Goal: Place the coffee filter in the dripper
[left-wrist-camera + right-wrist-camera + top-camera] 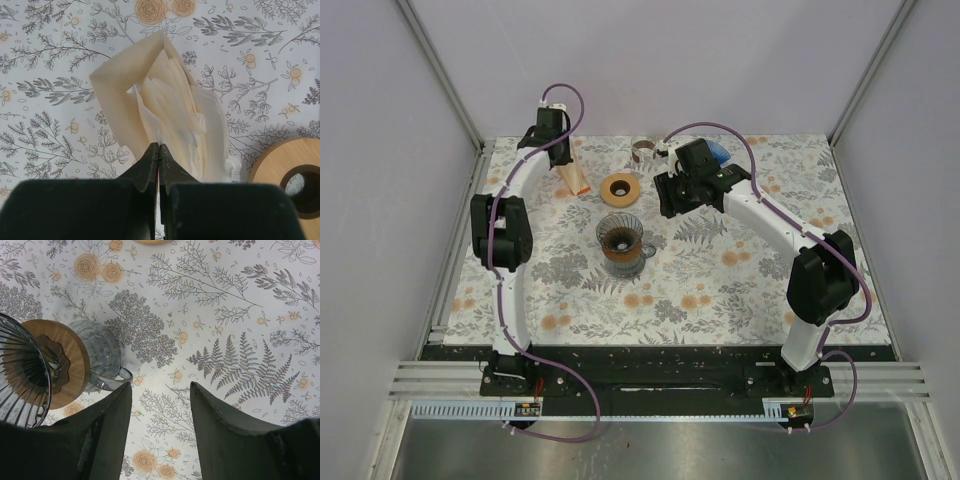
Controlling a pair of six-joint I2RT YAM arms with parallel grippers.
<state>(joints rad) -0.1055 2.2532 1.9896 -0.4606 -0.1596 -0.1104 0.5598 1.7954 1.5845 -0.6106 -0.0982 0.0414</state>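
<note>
The glass dripper (621,241) with a wooden collar stands on a glass mug mid-table; it also shows at the left of the right wrist view (30,372). My left gripper (159,146) is shut on the edge of a cream paper coffee filter (165,107) at the back left, over a stack of filters (574,178) leaning on the table. My right gripper (160,390) is open and empty, hovering over the tablecloth just right of the dripper, above the mug's handle (117,380).
A wooden ring (620,189) lies behind the dripper, and also shows in the left wrist view (292,175). A small glass cup with brown in it and a blue object (720,152) sit at the back edge. White walls enclose the flowered table (720,290).
</note>
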